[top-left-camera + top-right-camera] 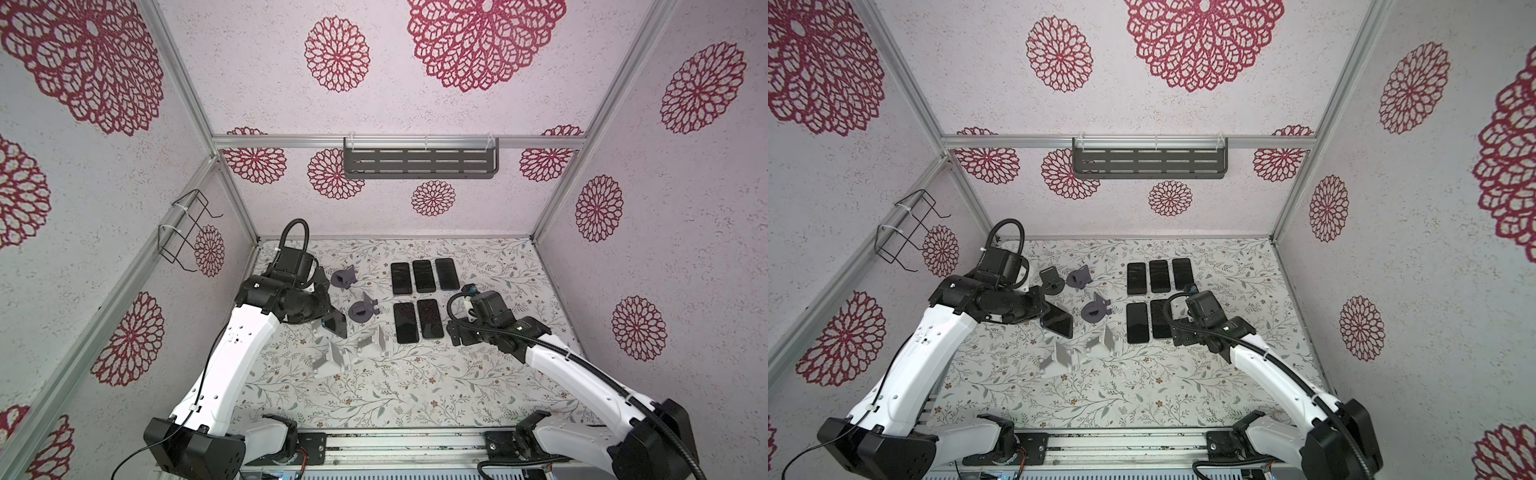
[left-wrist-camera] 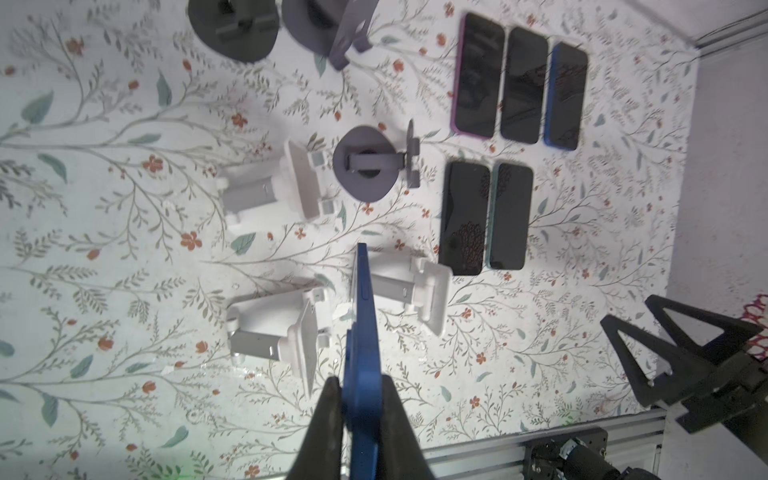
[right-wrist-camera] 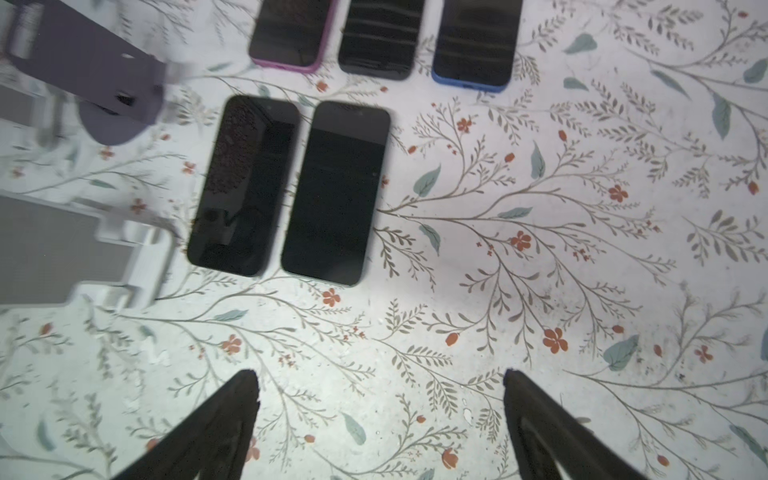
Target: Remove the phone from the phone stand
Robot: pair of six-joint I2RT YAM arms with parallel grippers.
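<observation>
My left gripper (image 2: 359, 379) is shut on the lower end of a blue-cased phone (image 2: 363, 316), held on edge above the floral table. In both top views the phone (image 1: 334, 324) (image 1: 1057, 320) hangs tilted, screen up, just off the left arm's end. Three white phone stands (image 2: 270, 187) (image 2: 278, 328) (image 2: 415, 291) stand below and beside it with nothing in them. The phone touches none of them. My right gripper (image 3: 380, 382) is open over bare table, near the front pair of flat phones (image 3: 286, 191).
Five phones lie flat, screens up: three at the back (image 1: 424, 276) and two in front (image 1: 417, 322). Dark grey-purple stands (image 1: 344, 278) (image 1: 361, 309) (image 1: 1052, 280) sit behind the white ones. A shelf (image 1: 419, 160) and a wire basket (image 1: 187, 232) hang on the walls.
</observation>
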